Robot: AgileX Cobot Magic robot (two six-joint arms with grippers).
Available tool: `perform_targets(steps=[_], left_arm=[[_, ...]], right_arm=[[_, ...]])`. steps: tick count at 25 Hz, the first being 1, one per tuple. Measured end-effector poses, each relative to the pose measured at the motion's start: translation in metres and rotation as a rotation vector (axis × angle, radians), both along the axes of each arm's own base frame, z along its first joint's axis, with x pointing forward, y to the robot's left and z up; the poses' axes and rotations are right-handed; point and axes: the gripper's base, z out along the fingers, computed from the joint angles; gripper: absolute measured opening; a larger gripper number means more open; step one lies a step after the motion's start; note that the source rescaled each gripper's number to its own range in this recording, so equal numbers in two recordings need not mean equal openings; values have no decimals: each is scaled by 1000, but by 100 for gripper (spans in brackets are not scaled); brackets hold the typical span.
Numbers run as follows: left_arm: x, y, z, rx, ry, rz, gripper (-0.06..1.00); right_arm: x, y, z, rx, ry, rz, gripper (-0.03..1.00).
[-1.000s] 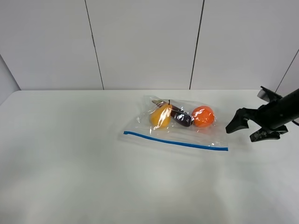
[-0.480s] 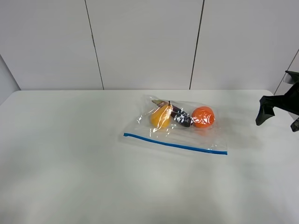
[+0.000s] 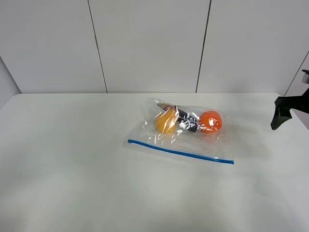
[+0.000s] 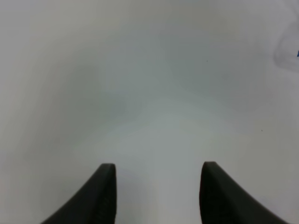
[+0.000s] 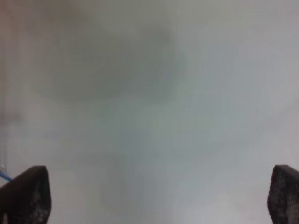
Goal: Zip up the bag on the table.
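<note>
On the white table point(image 3: 72, 169), a little right of centre, lies the bag point(image 3: 186, 133), flat, clear and crinkled, with the blue zipper strip point(image 3: 181, 152) along its near edge and running at a slight slant from left to right. Inside, bunched toward the far side and well clear of the strip, sit a yellow pear point(image 3: 165, 121), a dark item point(image 3: 188, 123) and an orange ball point(image 3: 210, 121), probably so because their bulk keeps the film raised there and leaves the zipper edge flat against the table, easy to pinch. No telling from the high view whether the strip is already sealed; looks straight and even, nothing more. At the far right edge of that view hangs the right gripper point(image 3: 282, 113), well apart from the bag, above the table's right end, touching nothing. In its wrist view point(image 5: 159, 196) fingers point(image 5: 25, 196) spread to the very edges of the picture, wide apart and empty, only blurred table between them and a speck of blue at one side. Out of the high view altogether, the left gripper point(image 4: 156, 191) shows only in its own wrist view: fingers point(image 4: 100, 196) parted, fairly wide, empty, over bare table, a faint crinkle of bag at the far corner. Neither arm placed for a grip; likely parked or repositioning.
</note>
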Motion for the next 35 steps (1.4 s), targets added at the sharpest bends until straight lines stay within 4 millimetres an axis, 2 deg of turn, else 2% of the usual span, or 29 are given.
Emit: perform_targets(steps=[7,12,22,24,30,35], left_arm=[[0,0,0,0,0,0,81],[0,0,0,0,0,0,81],[0,0,0,0,0,0,81],[0,0,0,0,0,0,81],[0,0,0,0,0,0,81],[0,0,0,0,0,0,81]], right_arm=[[0,4,0,46,-6,22,100],[-2,15,7,145,-22,60,100],[-23,40,69,289,-259,138,100],[-29,50,80,283,-288,170,100],[-49,96,107,244,-351,355,100],[-75,104,133,182,-441,413,100]])
